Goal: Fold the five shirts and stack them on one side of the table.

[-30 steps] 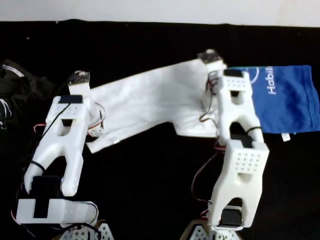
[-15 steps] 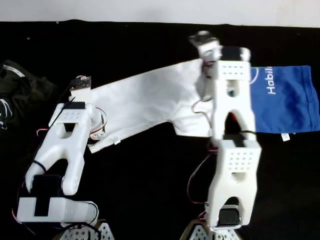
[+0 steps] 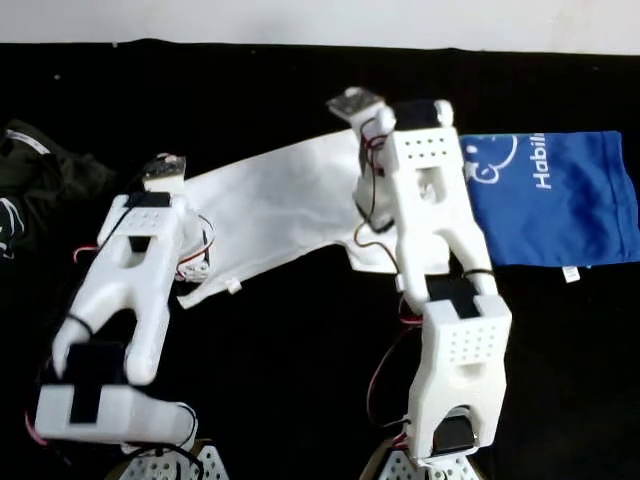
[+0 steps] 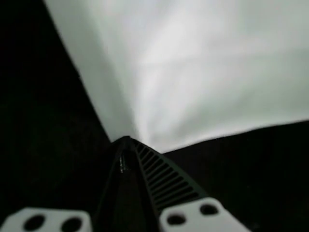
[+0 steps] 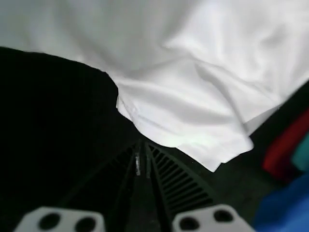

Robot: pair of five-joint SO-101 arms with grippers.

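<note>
- The left gripper (image 4: pixel 126 143) is clamped on one end of the white shirt (image 3: pixel 270 205), its two fingers pressed together with the cloth pinched at their tip; this pins that end so the fabric can be drawn taut rather than bunch up
- The right gripper (image 5: pixel 141 145) is likewise closed, with nothing caught at its tip above the same shirt, as far as the wrist view lets me judge; over the other end of the garment, it looks placed to carry that end across for a fold
- The white shirt lies in the middle of the table (image 3: pixel 300 350), stretched as a slanted band between the two grippers, with the right arm's end farther from the arm bases
- It looks thin and limp: smooth where it is pulled tight near the left gripper, creased and doubled into soft folds near the right one, with a stitched hem showing
- A blue shirt (image 3: pixel 560 200) lies flat just beside the right arm, probably the start of the stack; a heap of dark clothes (image 3: pixel 35 190) sits at the left edge of the table
</note>
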